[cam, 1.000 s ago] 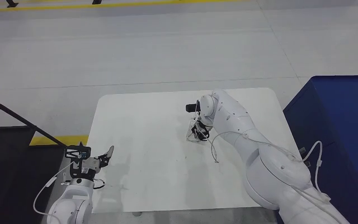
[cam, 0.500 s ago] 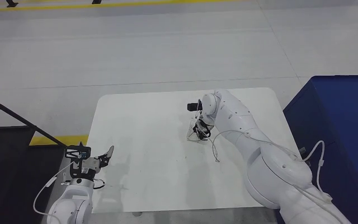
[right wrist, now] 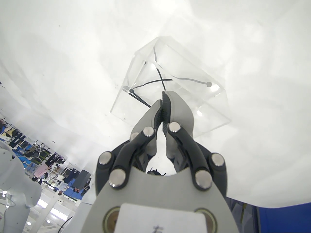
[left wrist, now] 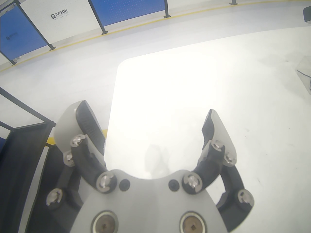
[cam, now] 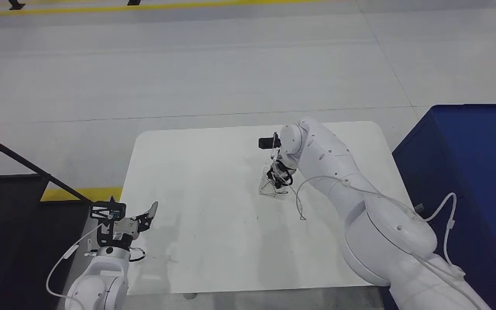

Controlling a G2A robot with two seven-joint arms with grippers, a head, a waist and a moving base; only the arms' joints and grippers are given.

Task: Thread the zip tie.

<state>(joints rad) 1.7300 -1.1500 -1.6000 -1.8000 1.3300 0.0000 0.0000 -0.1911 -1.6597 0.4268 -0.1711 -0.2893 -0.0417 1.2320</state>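
Right arm: smooth white rounded shells, black module at the wrist; loose white cable along it; left arm white, likewise cabled; left gripper: pale grey fingers, black ribbed pads, black linkages, silver screws, grey base plate with two recessed sockets; right gripper of the same build.

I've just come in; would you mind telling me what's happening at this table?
The right gripper is shut on the end of a black zip tie at a clear plastic box in the middle of the table. The left gripper hangs open over the table's near corner, holding nothing.
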